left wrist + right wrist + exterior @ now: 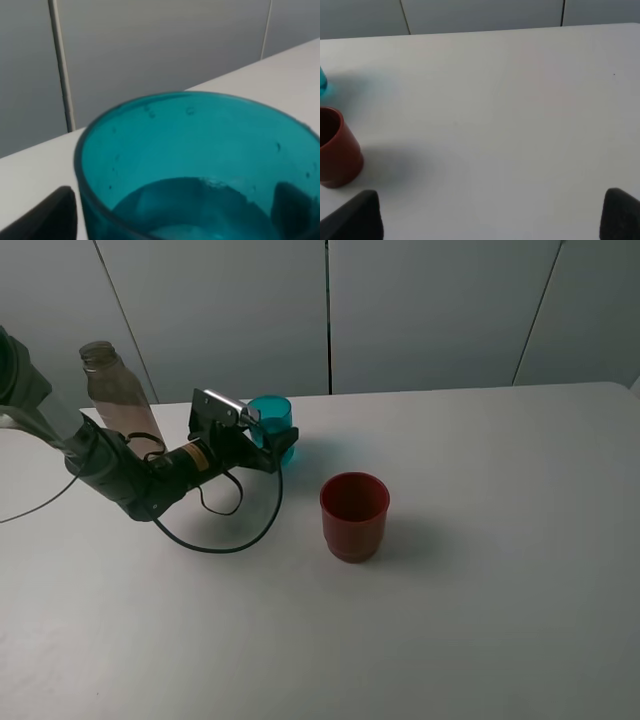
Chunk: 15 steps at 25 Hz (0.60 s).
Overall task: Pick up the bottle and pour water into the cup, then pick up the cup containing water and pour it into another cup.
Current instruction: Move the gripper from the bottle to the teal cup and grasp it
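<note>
- The bottle (112, 390) stands upright on the table (500, 590) at its rear left (exterior high view).
- The cup (272, 412) is right of the bottle, near the rear edge, with water (200, 210) in it.
- The left gripper (273, 437) straddles the cup, one finger on each side (contact not determinable).
- The other cup (354, 515) stands before and right of the cup, apart from it.

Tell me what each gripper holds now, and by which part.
The left gripper has its fingers either side of the small translucent teal plastic cup, low on its body; a firm clamp cannot be confirmed. The right gripper is open, holding nothing.
</note>
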### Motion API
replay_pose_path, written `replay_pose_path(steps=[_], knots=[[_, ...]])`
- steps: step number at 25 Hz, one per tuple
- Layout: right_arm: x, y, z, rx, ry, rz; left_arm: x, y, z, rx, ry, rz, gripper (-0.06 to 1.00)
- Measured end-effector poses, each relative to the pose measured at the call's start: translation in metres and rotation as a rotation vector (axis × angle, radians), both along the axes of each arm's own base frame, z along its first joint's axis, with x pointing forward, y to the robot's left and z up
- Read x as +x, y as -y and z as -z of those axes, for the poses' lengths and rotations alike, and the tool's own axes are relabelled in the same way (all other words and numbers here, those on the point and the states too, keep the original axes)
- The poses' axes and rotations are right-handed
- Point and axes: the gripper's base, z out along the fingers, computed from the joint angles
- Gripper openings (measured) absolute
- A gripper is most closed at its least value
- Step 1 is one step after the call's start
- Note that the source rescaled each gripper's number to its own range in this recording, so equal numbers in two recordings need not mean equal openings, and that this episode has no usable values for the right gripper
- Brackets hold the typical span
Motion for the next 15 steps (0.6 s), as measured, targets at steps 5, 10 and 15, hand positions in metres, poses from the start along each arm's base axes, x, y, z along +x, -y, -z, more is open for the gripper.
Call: replay_pose_path(steps=[5,10,15], knots=[[0.0,0.0,0.0,0.0,0.0,0.0,0.005,0.003,-0.001,0.004,0.003,0.016,0.98],[0.0,0.0,0.0,0.0,0.0,0.0,0.01,0.008,0.001,0.022,-0.016,0.041,0.98],[0.0,0.0,0.0,0.0,0.0,0.0,0.01,0.012,0.002,0.028,-0.016,0.054,0.98]])
